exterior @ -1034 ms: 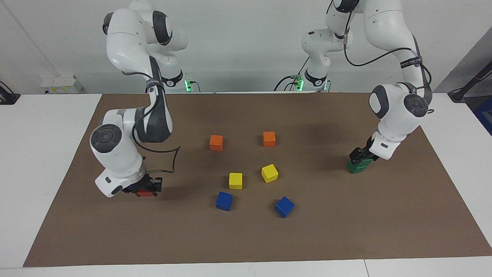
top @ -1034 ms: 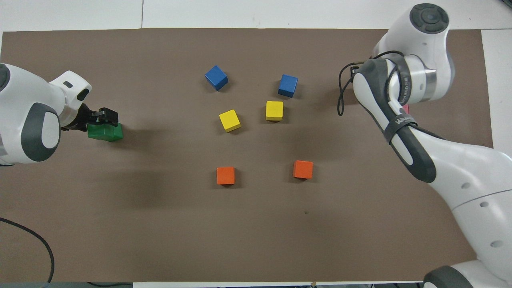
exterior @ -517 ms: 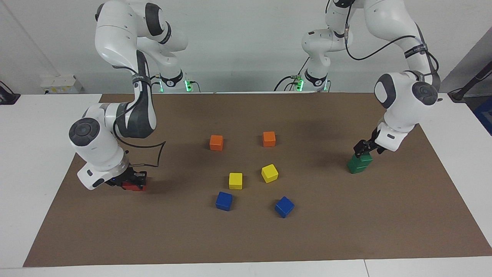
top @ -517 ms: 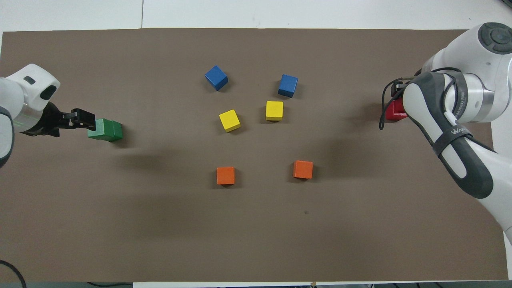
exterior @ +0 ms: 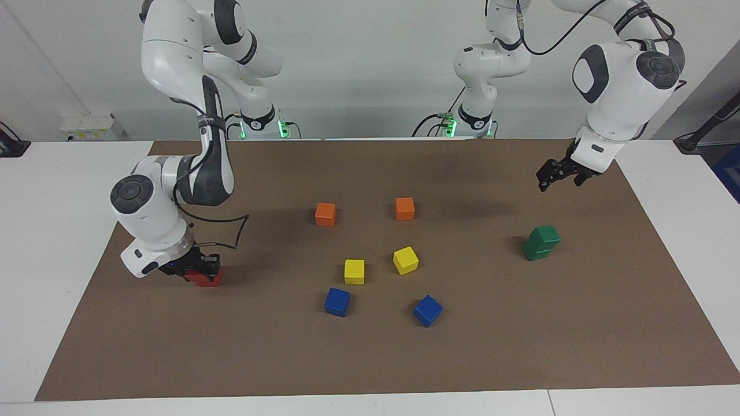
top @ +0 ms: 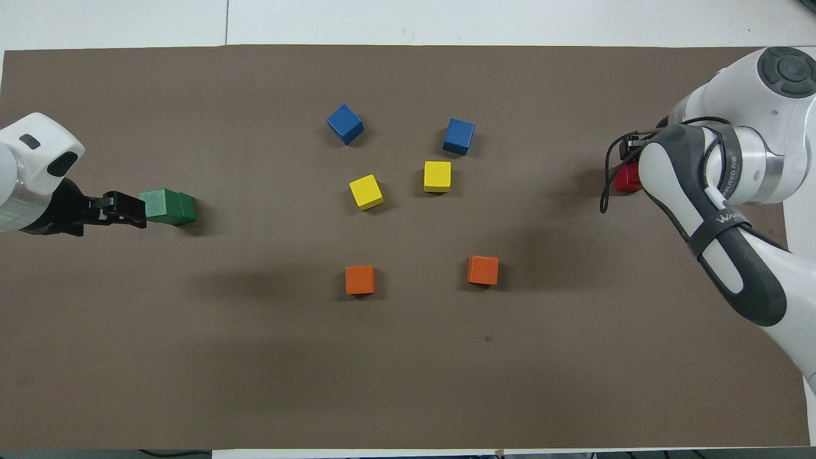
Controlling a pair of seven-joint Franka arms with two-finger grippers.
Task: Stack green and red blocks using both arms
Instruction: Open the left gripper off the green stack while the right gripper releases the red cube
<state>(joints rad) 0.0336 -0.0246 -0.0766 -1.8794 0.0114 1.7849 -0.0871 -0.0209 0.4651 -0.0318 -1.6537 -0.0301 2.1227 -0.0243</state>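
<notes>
Green blocks (exterior: 541, 242): one cube sits on the other at the left arm's end of the bench (exterior: 520, 346), top cube slightly offset. Left gripper (exterior: 558, 176) hangs in the air above them, fingers apart, holding nothing; that stack looks finished. Red blocks (exterior: 203, 278): at the right arm's end. Right gripper (exterior: 199, 268) is low on the top of them; its fingers are closed on a red cube. Low pose suits setting one red cube squarely on the other. Orange cubes (exterior: 325, 214), yellow cubes (exterior: 354, 271) and blue cubes (exterior: 337, 301) lie mid-bench, untouched.

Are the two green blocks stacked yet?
Stacked: one green block sits on the other green block, and the left gripper hangs above, clear of them.
</notes>
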